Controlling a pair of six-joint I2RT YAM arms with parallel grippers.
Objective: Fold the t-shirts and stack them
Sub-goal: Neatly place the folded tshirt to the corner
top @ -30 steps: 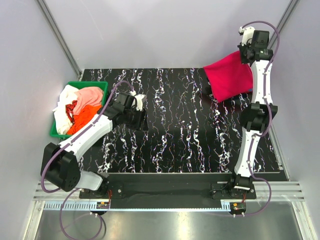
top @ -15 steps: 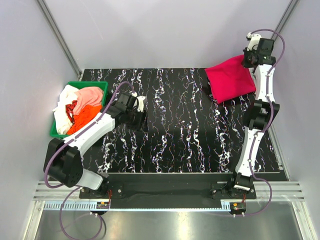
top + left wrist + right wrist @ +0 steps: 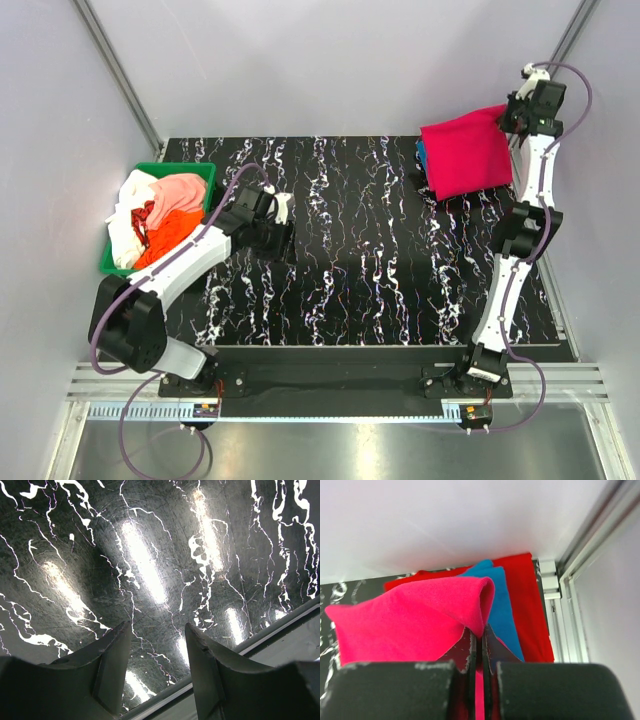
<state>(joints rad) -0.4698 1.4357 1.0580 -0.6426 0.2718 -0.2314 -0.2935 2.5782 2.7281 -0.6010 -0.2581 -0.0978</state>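
The black marbled table (image 3: 350, 260) lies under both my arms. Across its far right corner spreads the magenta t-shirt (image 3: 465, 150); a second ago it hung further left and nearer the middle, and since then I have carried it right and back, my right arm stretching out toward the corner post. At the table's left edge the green bin (image 3: 185, 168) holds the heap of white, orange and peach-pink t-shirts (image 3: 160, 210), unchanged. In my right wrist view the red t-shirt (image 3: 530, 605) lies flat beneath the magenta one, with the blue t-shirt (image 3: 497, 600) on top of it; from above only a blue sliver shows at the magenta cloth's left edge, which was not visible before. Whether the magenta cloth already rests on them I cannot tell. My right end effector (image 3: 477, 632) is pinched tight on a folded edge of the magenta t-shirt. My left end effector (image 3: 157, 627) has barely moved, fingers a moderate gap apart over bare table, holding nothing
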